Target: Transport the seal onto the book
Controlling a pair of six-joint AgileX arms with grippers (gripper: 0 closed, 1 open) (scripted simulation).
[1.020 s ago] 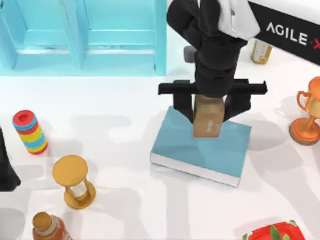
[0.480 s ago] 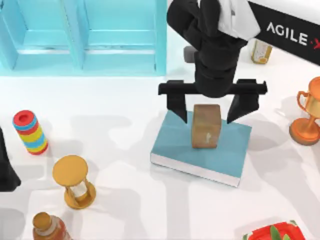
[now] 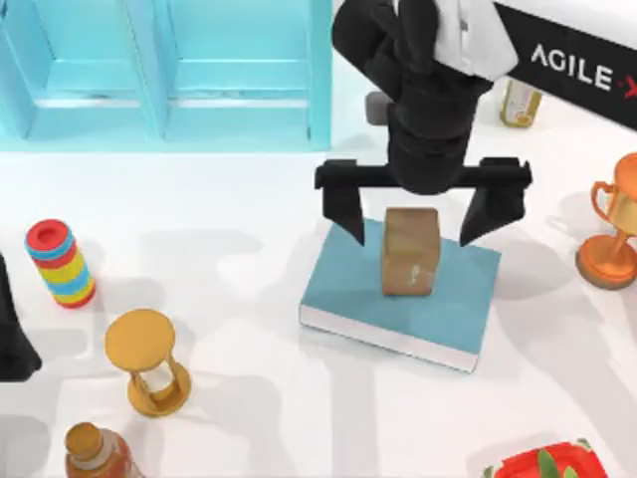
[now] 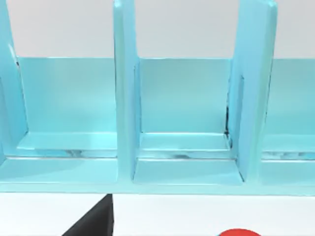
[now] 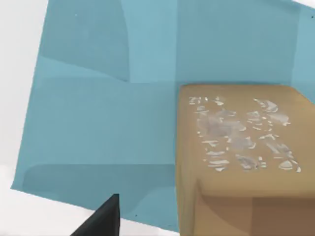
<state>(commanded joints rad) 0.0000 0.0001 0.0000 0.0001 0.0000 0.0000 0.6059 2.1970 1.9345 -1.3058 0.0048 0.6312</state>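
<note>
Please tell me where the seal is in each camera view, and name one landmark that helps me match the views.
Top view: the seal stands upright on the book, between the open fingers of the right end effector.
Left wrist view: the seal is not in it.
Right wrist view: the seal is seen close, resting on the book.
Shared landmark: the teal book cover.

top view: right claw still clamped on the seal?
No. The right claw is open, its fingers spread clear of the seal, which stands upright on the book.
</note>
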